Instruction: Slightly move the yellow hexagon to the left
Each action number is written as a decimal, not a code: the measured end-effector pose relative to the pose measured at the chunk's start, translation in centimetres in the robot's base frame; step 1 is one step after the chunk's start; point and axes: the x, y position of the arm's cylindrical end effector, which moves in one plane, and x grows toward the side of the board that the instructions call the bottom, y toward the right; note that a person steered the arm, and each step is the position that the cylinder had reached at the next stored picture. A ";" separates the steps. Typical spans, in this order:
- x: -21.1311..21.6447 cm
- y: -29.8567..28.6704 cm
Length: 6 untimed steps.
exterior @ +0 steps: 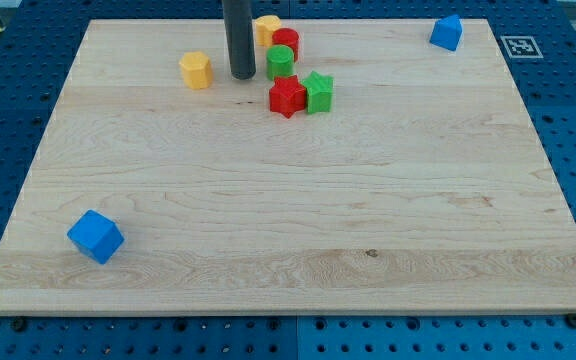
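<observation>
The yellow hexagon (196, 70) lies near the view's top, left of centre, on the wooden board (288, 200). My tip (240, 76) rests on the board just to the right of it, with a small gap between them. To the right of the rod is a cluster: a yellow block (265, 29), a red cylinder (286, 42), a green cylinder (280, 63), a red star (287, 96) and a green star (318, 92).
A blue cube (96, 236) sits at the view's lower left. A blue block (447, 33) sits at the top right corner of the board. A blue pegboard table (568, 120) surrounds the board.
</observation>
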 end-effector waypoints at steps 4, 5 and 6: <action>-0.1 -4.3; -0.1 -4.3; -0.1 -4.3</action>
